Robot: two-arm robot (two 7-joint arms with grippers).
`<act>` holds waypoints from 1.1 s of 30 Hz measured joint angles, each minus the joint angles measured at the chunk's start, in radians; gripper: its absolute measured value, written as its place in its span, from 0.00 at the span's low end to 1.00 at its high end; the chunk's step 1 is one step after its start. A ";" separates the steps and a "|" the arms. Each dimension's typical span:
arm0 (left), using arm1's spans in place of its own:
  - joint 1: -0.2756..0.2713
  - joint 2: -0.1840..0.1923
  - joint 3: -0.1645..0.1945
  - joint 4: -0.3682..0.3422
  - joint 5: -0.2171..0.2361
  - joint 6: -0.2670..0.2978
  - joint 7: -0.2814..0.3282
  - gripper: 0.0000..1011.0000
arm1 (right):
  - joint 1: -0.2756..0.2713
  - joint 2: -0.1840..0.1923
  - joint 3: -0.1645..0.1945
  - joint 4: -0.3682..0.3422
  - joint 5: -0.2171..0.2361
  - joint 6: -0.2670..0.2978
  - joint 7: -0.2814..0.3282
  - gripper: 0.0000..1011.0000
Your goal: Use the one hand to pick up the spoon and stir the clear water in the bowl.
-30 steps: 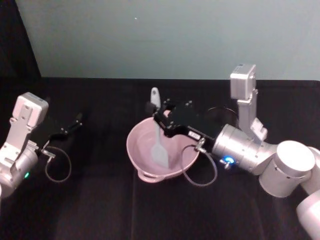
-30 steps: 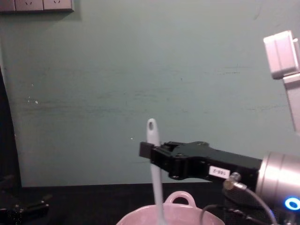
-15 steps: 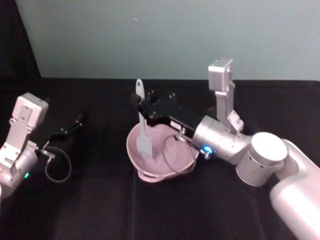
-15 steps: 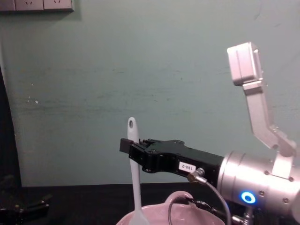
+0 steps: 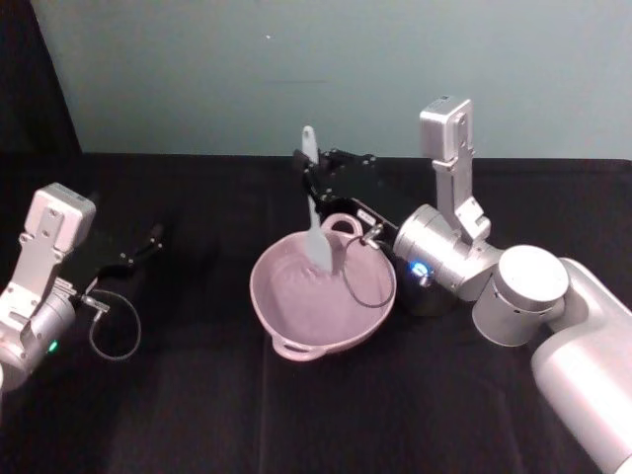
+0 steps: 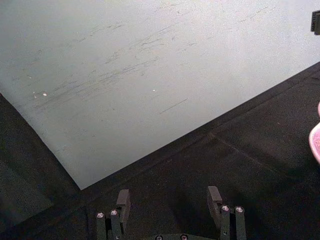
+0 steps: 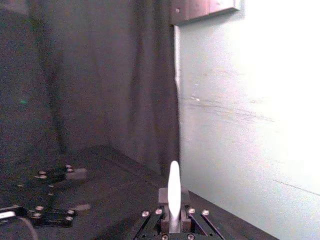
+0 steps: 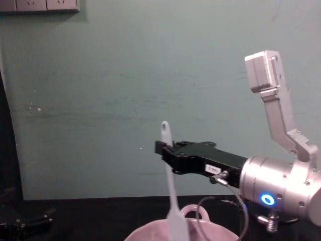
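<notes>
Spoon (image 5: 314,222) upright, blade dipped in pink bowl (image 5: 259,296) for stirring; R gripper (image 5: 307,185) clamped high on handle, prob. to clear the rim. L gripper (image 5: 148,241) parked open, far left.

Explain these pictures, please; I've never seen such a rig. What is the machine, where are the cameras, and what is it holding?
This is a two-armed robot at a table draped in black cloth. One picture is taken from its head, looking down; one from its chest, looking across; two from cameras on its wrists. On the table stands a pink bowl. The right gripper, a black two-finger pincer, is shut on a white spoon, held upright with its blade down in the bowl. The right wrist view looks along that handle. The left gripper sits open off to the left, holding nothing. Any water is too clear to make out.
</notes>
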 joint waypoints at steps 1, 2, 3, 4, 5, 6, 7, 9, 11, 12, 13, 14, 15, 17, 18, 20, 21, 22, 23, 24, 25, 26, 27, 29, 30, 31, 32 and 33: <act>0.000 0.000 0.000 0.000 0.000 0.000 0.000 1.00 | -0.001 0.002 0.004 -0.003 -0.004 0.003 -0.005 0.12; 0.000 0.000 0.000 0.000 0.000 0.000 0.000 1.00 | -0.007 0.008 0.012 -0.013 -0.009 0.011 -0.014 0.12; 0.000 0.000 0.000 0.000 0.000 0.000 0.000 1.00 | -0.010 0.012 0.016 -0.020 -0.011 0.015 -0.017 0.12; 0.000 0.000 0.000 0.000 0.000 0.000 0.000 1.00 | -0.020 0.021 0.024 -0.038 -0.011 0.026 -0.019 0.12; 0.000 0.000 0.000 0.000 0.000 0.000 0.000 1.00 | -0.025 0.026 0.028 -0.050 -0.010 0.033 -0.018 0.12; 0.000 0.000 0.000 0.000 0.000 0.000 0.000 1.00 | -0.032 0.032 0.032 -0.063 -0.008 0.040 -0.018 0.12; 0.000 0.000 0.000 0.000 0.000 0.000 0.000 1.00 | -0.039 0.037 0.037 -0.077 -0.005 0.048 -0.017 0.12; 0.000 0.000 0.000 0.000 0.000 0.000 0.000 1.00 | -0.053 0.046 0.045 -0.102 0.003 0.061 -0.011 0.12; 0.000 0.000 0.000 0.000 0.000 0.000 0.000 1.00 | -0.087 0.068 0.063 -0.160 0.028 0.086 0.004 0.12; 0.000 0.000 0.000 0.000 0.000 0.000 0.000 1.00 | -0.095 0.072 0.066 -0.174 0.035 0.091 0.008 0.12; 0.000 0.000 0.000 0.000 0.000 0.000 0.000 1.00 | -0.103 0.077 0.071 -0.187 0.043 0.095 0.011 0.12; 0.000 0.000 0.000 0.000 0.000 0.000 0.000 1.00 | -0.110 0.081 0.074 -0.199 0.050 0.100 0.015 0.12; 0.000 0.000 0.000 0.000 0.000 0.000 0.000 1.00 | -0.117 0.085 0.077 -0.210 0.057 0.105 0.017 0.12; 0.000 0.000 0.000 0.000 0.000 0.000 0.000 1.00 | -0.134 0.096 0.085 -0.239 0.079 0.118 0.023 0.12; 0.000 0.000 0.000 0.000 0.000 0.000 0.000 1.00 | -0.138 0.098 0.086 -0.245 0.084 0.122 0.024 0.12; 0.000 0.000 0.000 0.000 0.000 0.000 0.000 1.00 | -0.150 0.108 0.092 -0.268 0.108 0.140 0.029 0.12; 0.000 0.000 0.000 0.000 0.000 0.000 0.000 1.00 | -0.152 0.110 0.093 -0.272 0.114 0.144 0.030 0.12; 0.000 0.000 0.000 0.000 0.000 0.000 0.000 1.00 | -0.153 0.112 0.094 -0.274 0.120 0.148 0.030 0.12; 0.000 0.000 0.000 0.000 0.000 0.000 0.000 1.00 | -0.154 0.113 0.095 -0.276 0.128 0.153 0.032 0.12; 0.000 0.000 0.000 0.000 0.000 0.000 0.000 1.00 | -0.154 0.114 0.096 -0.278 0.136 0.157 0.033 0.12; 0.000 0.000 0.000 0.000 0.000 0.000 0.000 1.00 | -0.155 0.117 0.100 -0.283 0.152 0.167 0.037 0.12; 0.000 0.000 0.000 0.000 0.000 0.000 0.000 1.00 | -0.155 0.119 0.102 -0.285 0.162 0.173 0.039 0.12; 0.000 0.000 0.000 0.000 0.000 0.000 0.000 1.00 | -0.155 0.121 0.104 -0.289 0.171 0.179 0.040 0.12; 0.000 0.000 0.000 0.000 0.000 0.000 0.000 1.00 | -0.156 0.129 0.113 -0.302 0.197 0.196 0.042 0.12; 0.000 0.000 0.000 0.000 0.000 0.000 0.000 1.00 | -0.156 0.133 0.117 -0.308 0.204 0.201 0.044 0.12; 0.000 0.000 0.000 0.000 0.000 0.000 0.000 1.00 | -0.156 0.137 0.120 -0.314 0.211 0.205 0.045 0.12; 0.000 0.000 0.000 0.000 0.000 0.000 0.000 1.00 | -0.157 0.145 0.125 -0.327 0.223 0.210 0.045 0.12; 0.000 0.000 0.000 0.000 0.000 0.000 0.000 1.00 | -0.157 0.149 0.129 -0.333 0.229 0.213 0.045 0.12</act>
